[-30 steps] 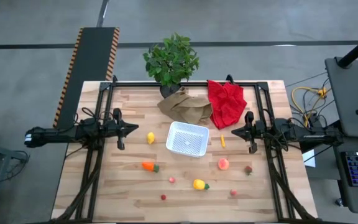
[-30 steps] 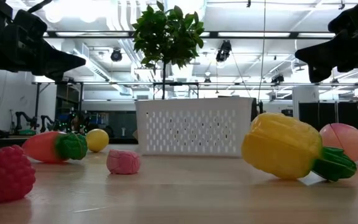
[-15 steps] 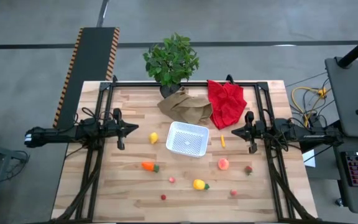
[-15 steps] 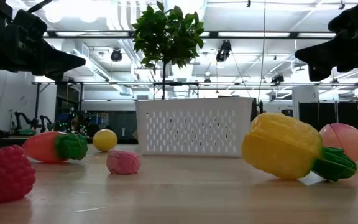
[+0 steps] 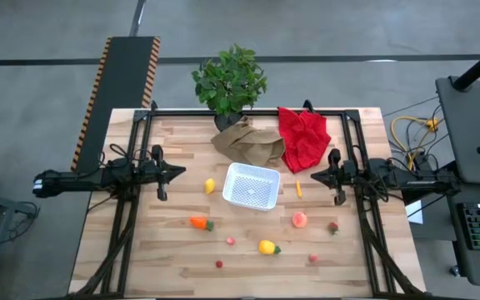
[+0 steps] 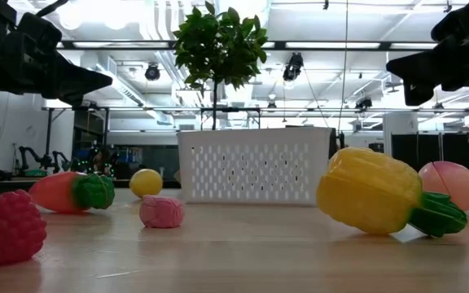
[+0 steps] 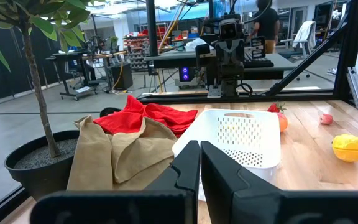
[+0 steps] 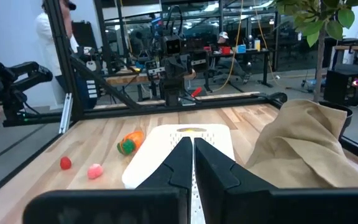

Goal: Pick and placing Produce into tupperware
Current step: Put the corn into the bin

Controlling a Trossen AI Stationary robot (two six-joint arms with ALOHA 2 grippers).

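Note:
The white tupperware [image 5: 252, 186] sits mid-table, its mesh wall facing the low view [image 6: 255, 174]. Toy produce lies loose on the wood around it: a round yellow fruit [image 5: 209, 186] just left of it, an orange carrot [image 5: 198, 222], a yellow green-tipped piece [image 5: 267, 247], a pink peach [image 5: 299, 220], a small orange piece [image 5: 298, 189] and several tiny red and pink ones. My left gripper [image 5: 182, 172] hovers shut above the table, left of the container. My right gripper [image 5: 312, 177] hovers shut to the container's right. Both point at the container.
A potted plant [image 5: 230, 81], a crumpled brown cloth and a red cloth [image 5: 303, 137] crowd the far edge behind the container. Black frame rails run along the table's left, right and far sides. Bare wood lies between the scattered pieces near the front.
The round yellow fruit has rolled a short way along the table toward the right, closer to the tupperware's left wall. Both arms have kept still.

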